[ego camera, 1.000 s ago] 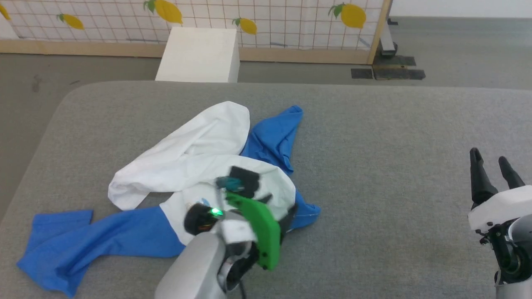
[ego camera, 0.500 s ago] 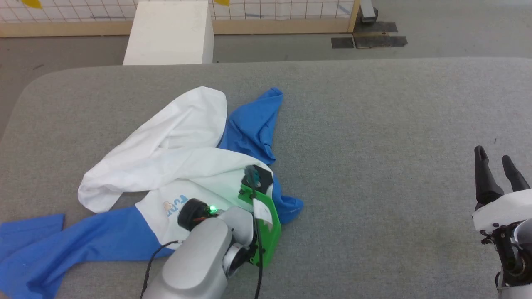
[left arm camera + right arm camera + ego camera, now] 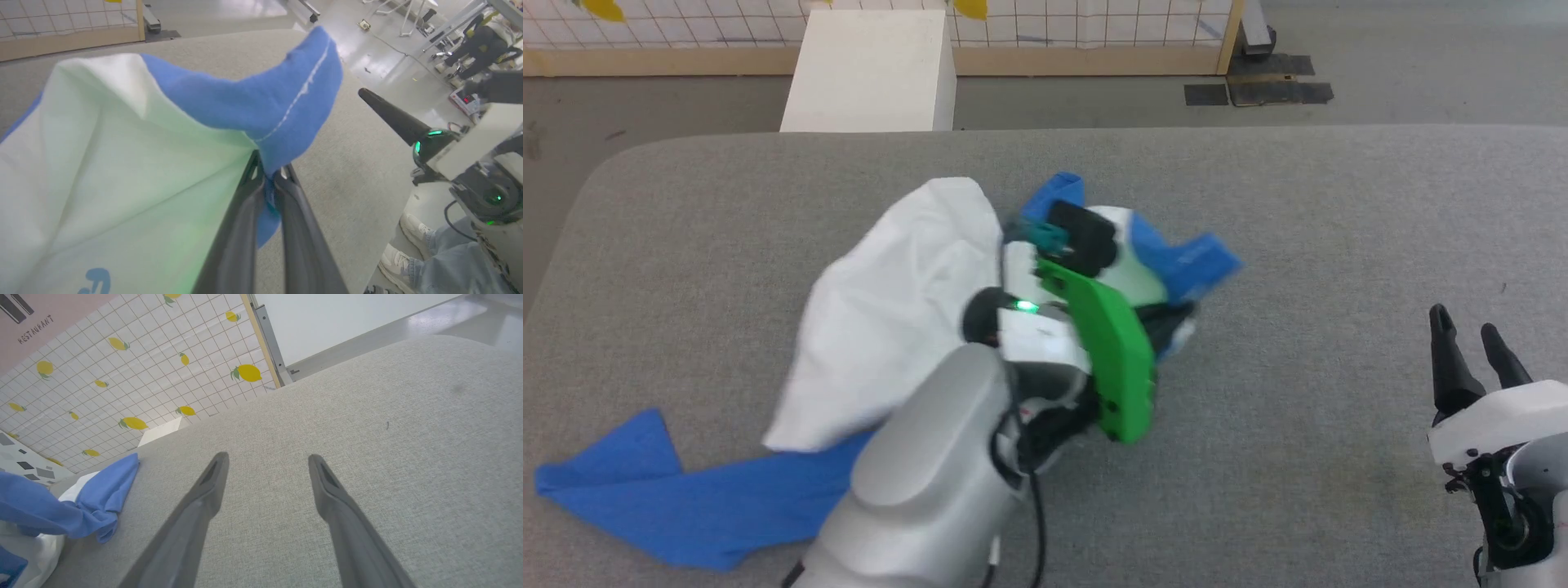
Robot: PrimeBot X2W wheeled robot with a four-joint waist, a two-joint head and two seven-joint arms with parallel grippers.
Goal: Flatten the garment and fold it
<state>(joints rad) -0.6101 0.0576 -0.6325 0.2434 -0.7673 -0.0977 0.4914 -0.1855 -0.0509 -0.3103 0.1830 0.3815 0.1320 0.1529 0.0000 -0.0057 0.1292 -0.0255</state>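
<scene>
While left fingers (image 3: 235, 241) clamp the garment (image 3: 890, 327) edge, open table (image 3: 1323, 245) stretches rightward.

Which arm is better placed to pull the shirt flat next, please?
Left, probably: the left gripper is shut on the garment's blue edge. The right gripper stands open above the bare grey surface, apart from the cloth.

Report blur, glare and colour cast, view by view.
Head view: the garment is smeared by motion blur, the grey table is sharp. Left wrist view: a green cast tints the white cloth by the left claw; glare on the floor. Right wrist view: even light, right claw crisp.
</scene>
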